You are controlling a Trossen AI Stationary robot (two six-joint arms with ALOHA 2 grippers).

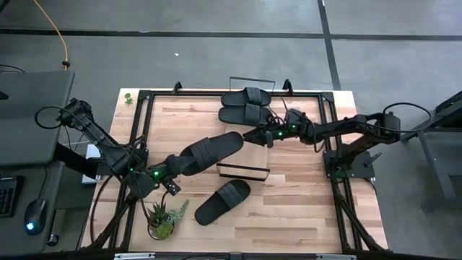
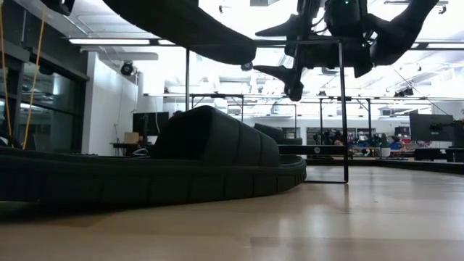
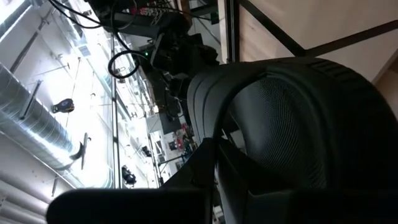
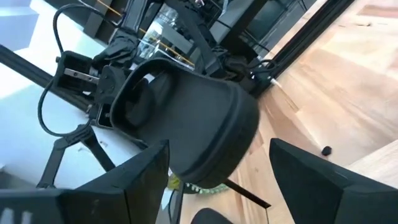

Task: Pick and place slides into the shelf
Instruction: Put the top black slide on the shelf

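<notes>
- Nearest the low camera lies a black slide, flat on the wooden surface; in the high view it is the one at the front of the surface, just in front of the shelf.
- The left tool is closed on the toe end of a second slide, which it holds up at a slant above the surface, its heel pointing toward the right arm. Much of the right half of the left wrist view is filled by this slide.
- The right tool is at that slide's heel. In the right wrist view its two fingers stand well apart, with the slide's rounded end between and beyond them; whether they touch it cannot be told.
- The shelf, a narrow wood board in a black wire frame, stands near the middle of the surface, below the raised slide and nothing on it.
- Two more slides lie side by side, touching, at the far edge of the surface, near the right arm.
- A small potted plant sits at the front left corner of the surface, close to the left arm's base.
</notes>
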